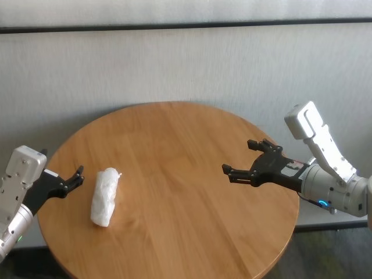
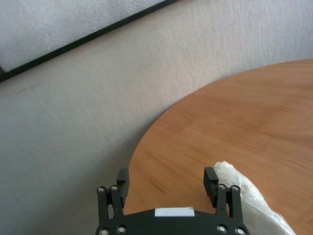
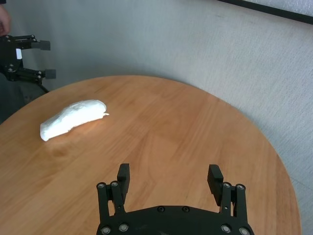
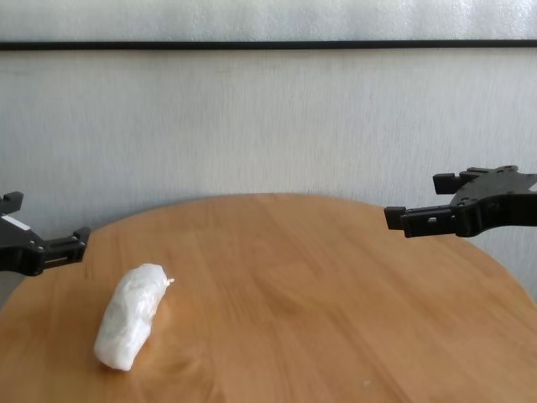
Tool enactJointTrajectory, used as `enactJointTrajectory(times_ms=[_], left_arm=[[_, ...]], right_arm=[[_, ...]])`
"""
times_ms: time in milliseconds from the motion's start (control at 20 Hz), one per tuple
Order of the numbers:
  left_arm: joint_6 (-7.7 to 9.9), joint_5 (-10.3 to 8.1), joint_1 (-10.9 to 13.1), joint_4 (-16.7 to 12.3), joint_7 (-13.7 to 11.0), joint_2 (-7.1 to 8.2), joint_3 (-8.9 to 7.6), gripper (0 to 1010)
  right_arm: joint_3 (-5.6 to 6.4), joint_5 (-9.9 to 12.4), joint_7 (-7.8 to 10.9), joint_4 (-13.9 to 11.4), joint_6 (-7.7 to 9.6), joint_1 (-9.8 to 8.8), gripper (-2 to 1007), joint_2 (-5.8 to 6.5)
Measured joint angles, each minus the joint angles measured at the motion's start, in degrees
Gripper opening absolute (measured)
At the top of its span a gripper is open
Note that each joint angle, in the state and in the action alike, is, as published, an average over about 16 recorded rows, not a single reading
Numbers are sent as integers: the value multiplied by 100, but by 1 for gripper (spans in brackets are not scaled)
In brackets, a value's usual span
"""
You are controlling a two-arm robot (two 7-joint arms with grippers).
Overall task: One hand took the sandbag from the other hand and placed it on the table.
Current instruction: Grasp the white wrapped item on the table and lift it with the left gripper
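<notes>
round wooden table point(image 1: 192, 174) holds sandbag point(image 1: 104, 196) near its left edge.

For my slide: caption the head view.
Sandbag lies on the table between open left end effector and right end effector.

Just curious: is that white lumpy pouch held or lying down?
Lying down: the white lumpy pouch rests flat on the round wooden table, untouched.

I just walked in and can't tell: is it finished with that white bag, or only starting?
It looks finished. The sandbag lies flat on the table, touched by nothing. The left gripper is open and empty beside it at the table's edge. The right gripper is open and empty, off to the other side. Nothing appears left.
</notes>
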Motion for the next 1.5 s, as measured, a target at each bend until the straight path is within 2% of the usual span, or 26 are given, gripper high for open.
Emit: enactJointTrajectory(times_ms=[1300, 1500], left_arm=[[0, 0, 0, 0, -3, 0, 0, 1000], [88, -75, 32, -96, -109, 41, -29, 1000]], right_arm=[[0, 0, 0, 0, 0, 0, 1001, 0], [0, 0, 0, 0, 0, 0, 1001, 0]])
